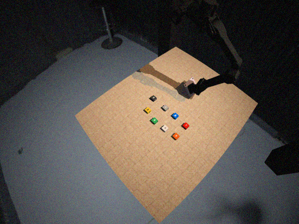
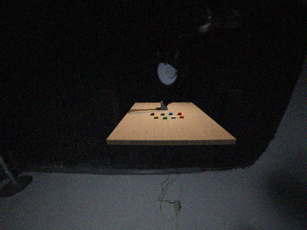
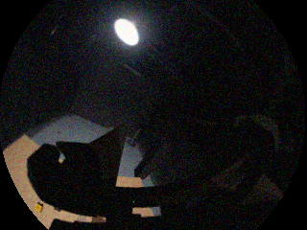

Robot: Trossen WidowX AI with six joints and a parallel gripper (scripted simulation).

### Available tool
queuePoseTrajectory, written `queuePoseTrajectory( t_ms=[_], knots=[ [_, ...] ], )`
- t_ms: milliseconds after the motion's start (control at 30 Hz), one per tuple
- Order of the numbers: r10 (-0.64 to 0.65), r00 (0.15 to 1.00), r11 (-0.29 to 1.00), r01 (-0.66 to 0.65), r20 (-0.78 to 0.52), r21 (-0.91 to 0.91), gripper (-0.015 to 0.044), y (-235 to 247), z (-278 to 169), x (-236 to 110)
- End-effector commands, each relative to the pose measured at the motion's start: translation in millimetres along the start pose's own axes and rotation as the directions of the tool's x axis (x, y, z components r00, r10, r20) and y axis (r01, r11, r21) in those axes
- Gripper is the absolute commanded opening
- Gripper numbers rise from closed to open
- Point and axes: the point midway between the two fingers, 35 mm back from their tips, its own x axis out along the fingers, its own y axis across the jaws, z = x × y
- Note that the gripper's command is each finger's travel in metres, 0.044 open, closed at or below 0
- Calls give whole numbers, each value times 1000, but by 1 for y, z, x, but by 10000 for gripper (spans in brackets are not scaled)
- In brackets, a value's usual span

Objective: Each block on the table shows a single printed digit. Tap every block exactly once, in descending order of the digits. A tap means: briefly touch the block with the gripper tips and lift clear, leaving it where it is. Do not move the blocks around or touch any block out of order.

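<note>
Top view: my gripper (image 1: pixel 187 89) is hovering spread wide, gripping nothing, toward the table's (image 1: pixel 116 154) far edge, apart from the blocks. Eight blocks are sitting mid-table: black (image 1: pixel 153 98), grey (image 1: pixel 165 107), yellow (image 1: pixel 147 110), blue (image 1: pixel 174 115), green (image 1: pixel 153 120), red (image 1: pixel 185 125), white (image 1: pixel 164 128), orange (image 1: pixel 175 136). Digits unreadable.

Exterior view: the blocks are clustering toward the far edge.

Wrist view: mostly dark; my fingers are showing only as silhouettes.

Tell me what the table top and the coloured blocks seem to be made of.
Table top: looks like light wood or cork-like tiling, matte, with a faint square grid and grainy tan surface. Red block and green block: probably painted or plastic, going by flat saturated colour; the dim picture leaves the finish open.
</note>
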Motion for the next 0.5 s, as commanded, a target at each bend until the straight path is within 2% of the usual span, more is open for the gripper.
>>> queuePoseTrajectory(
  t_ms=[0,133,233,333,467],
  knots=[
    [211,976,967,-218,-62,-133,400,74,-9,18],
    [420,894,859,-447,-154,-249,400,152,-25,22],
    [557,794,731,-608,-244,-310,400,210,-43,16],
    [666,659,566,-751,-348,-341,400,265,-66,1],
    [753,429,300,-898,-498,-321,400,331,-102,-31]
  ],
)
